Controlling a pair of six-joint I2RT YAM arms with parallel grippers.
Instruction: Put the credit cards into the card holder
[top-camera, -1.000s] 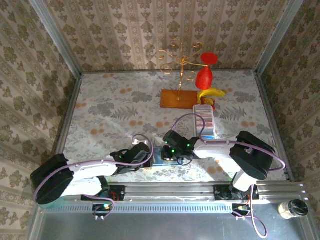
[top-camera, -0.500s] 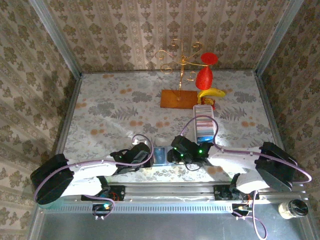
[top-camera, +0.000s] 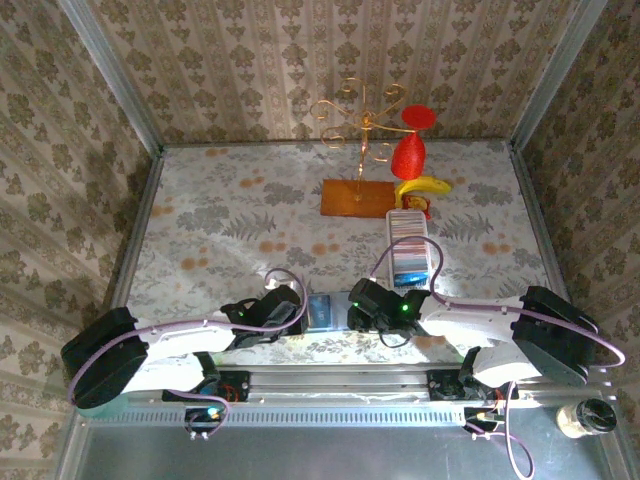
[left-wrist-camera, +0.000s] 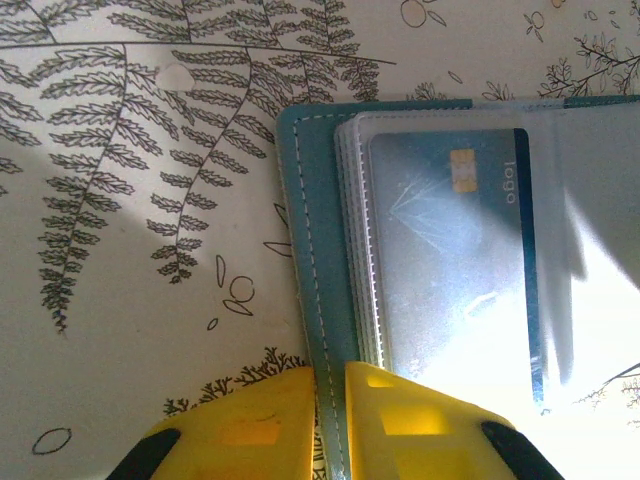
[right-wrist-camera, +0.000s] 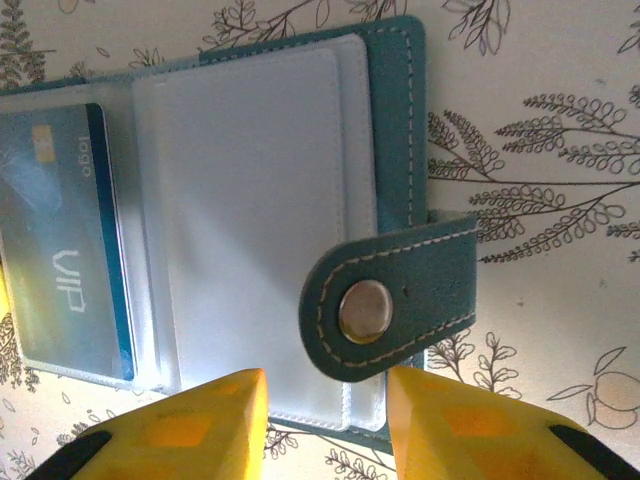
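Shifted toward 3 o'clock, the right gripper (top-camera: 354, 308) is held released beside the card holder (top-camera: 320, 312) at 6 o'clock on the table (top-camera: 200, 230); its cover is clenched by the left gripper (left-wrist-camera: 331, 398), one credit card (left-wrist-camera: 450, 270) sleeved inside.

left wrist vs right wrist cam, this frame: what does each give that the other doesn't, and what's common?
Left wrist: the left gripper shut on the teal cover edge of the card holder, plus the stacked edges of the clear sleeves.
Right wrist: the clasp tab with its metal snap lying over a blank page, "VIP" printed on the card, and the right gripper with jaws apart, gripping nothing.
Both: the card holder lying open on the fern-print table, and a blue card with chip and "logo" in a sleeve.
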